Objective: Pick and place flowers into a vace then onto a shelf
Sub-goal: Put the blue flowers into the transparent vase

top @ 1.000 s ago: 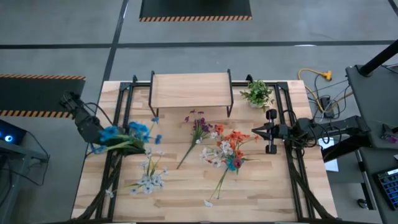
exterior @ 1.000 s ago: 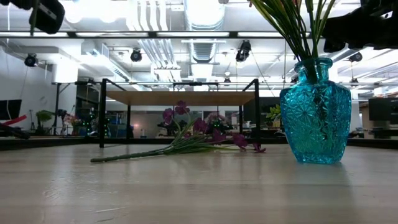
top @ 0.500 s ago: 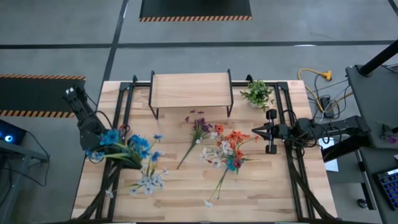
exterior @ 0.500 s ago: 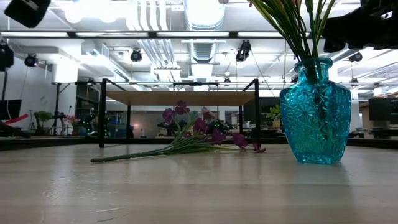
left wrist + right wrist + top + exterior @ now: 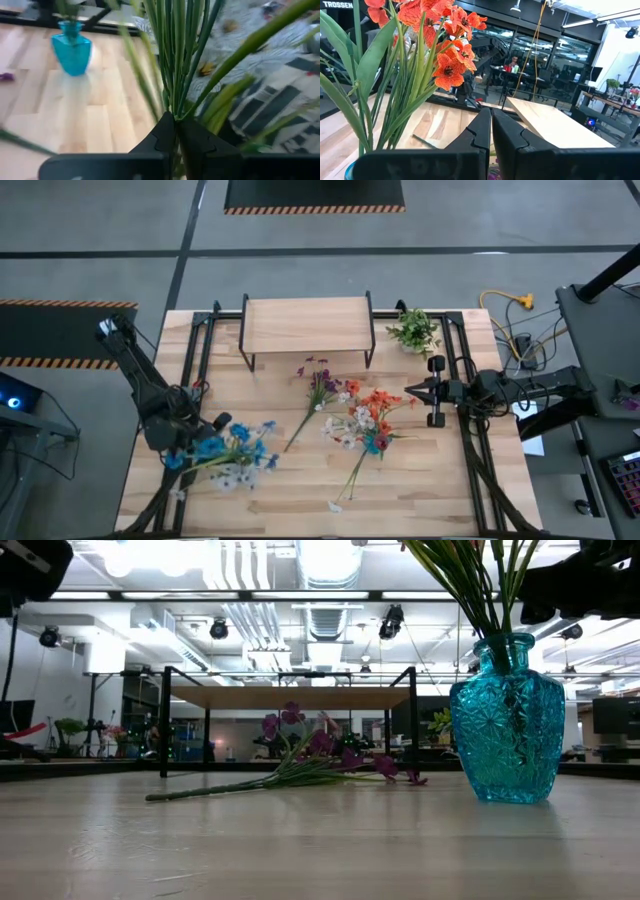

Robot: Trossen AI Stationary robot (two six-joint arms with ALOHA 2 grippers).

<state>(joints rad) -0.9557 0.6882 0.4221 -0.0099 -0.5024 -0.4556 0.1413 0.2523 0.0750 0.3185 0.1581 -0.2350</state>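
Observation:
My left gripper (image 5: pixel 183 448) is over the table's near left part, shut on a bunch of blue flowers (image 5: pixel 232 446); its blooms point toward the table's right. The turquoise vase (image 5: pixel 507 720) stands on the table with orange-red and white flowers (image 5: pixel 372 405) in it; it also shows in the left wrist view (image 5: pixel 71 47). Purple flowers (image 5: pixel 318 386) and white flowers (image 5: pixel 240 473) lie flat on the tabletop. The shelf (image 5: pixel 308 323) stands at the far edge. My right gripper (image 5: pixel 410 392) is shut and empty, right of the vase's blooms. My left gripper pinches the bunch's green stems (image 5: pixel 172 102) between its two fingertips (image 5: pixel 165 131). The stems fan out beyond the fingers. In the high view the bunch juts from the gripper toward the table's right, its blooms over the white flowers on the table.
A bushy green plant (image 5: pixel 413 330) stands right of the shelf at the far edge. A stem (image 5: pixel 352 476) leans out of the vase toward the near edge. Black frame rails (image 5: pixel 470 440) run along both table sides.
My left gripper has gone toward the table's near edge and a little to the right, carrying the blue flowers along. The bunch has come from beside the left rail to over the white flowers. My right arm has kept still.

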